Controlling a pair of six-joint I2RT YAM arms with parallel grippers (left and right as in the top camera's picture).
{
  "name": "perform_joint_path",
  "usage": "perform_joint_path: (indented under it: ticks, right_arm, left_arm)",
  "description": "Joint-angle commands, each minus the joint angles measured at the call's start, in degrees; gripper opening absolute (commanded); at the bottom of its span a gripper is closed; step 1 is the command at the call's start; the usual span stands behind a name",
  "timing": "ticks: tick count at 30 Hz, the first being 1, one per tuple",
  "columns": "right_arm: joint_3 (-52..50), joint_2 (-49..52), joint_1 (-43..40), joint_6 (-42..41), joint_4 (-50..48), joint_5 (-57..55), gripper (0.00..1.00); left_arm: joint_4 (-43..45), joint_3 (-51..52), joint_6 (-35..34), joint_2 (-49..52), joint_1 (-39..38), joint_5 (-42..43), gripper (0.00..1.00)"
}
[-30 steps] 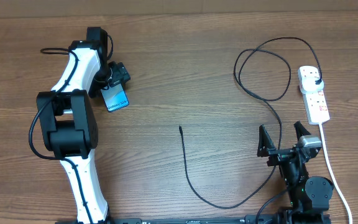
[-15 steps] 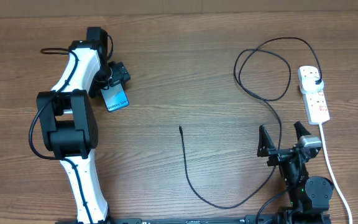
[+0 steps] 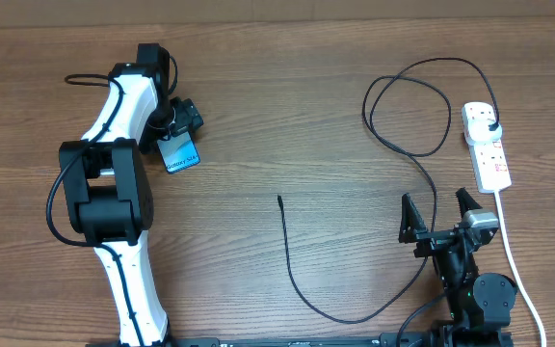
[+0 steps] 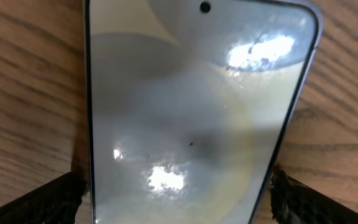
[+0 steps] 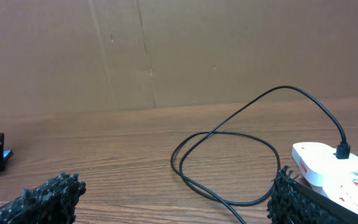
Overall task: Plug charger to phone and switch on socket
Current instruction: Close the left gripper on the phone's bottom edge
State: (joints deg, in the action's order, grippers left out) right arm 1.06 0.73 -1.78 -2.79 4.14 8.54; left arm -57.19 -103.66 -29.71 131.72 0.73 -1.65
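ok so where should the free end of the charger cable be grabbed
Just behind the connector tip, on the straight stretch of the charger. Come straight down from above with the jaws astride the cable: it lies flat on the table, too thin to catch from the side. The open right gripper is free.

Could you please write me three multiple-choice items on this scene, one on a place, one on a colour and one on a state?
1. Where does the tip of the charger lie? A held in the air; B on the bare table; C hanging off the table's edge.
2. What colour is the socket? A black; B red; C white.
3. How is the charger's plug? A seated in the socket; B loose on the table; C held by fingers.
Key: 1 B, it rests on wood mid-table; 2 C, its body is white; 3 A, it stands in the end outlet.
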Motion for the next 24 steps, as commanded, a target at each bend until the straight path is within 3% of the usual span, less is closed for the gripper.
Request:
perform_joint_path:
  ticks: [1,24]
  right_arm:
    - [-0.61,-0.57,0.22,-0.24,-0.15,-0.79,1.00]
    - [-0.61,-0.57,0.22,-0.22,-0.15,-0.81,1.00]
  left_arm:
    - [-0.74,-0.59,-1.29,1.92,-0.35,0.15,1.00]
    - [-0.55,-0.59,-2.47,2.10,-0.37,-0.28,1.00]
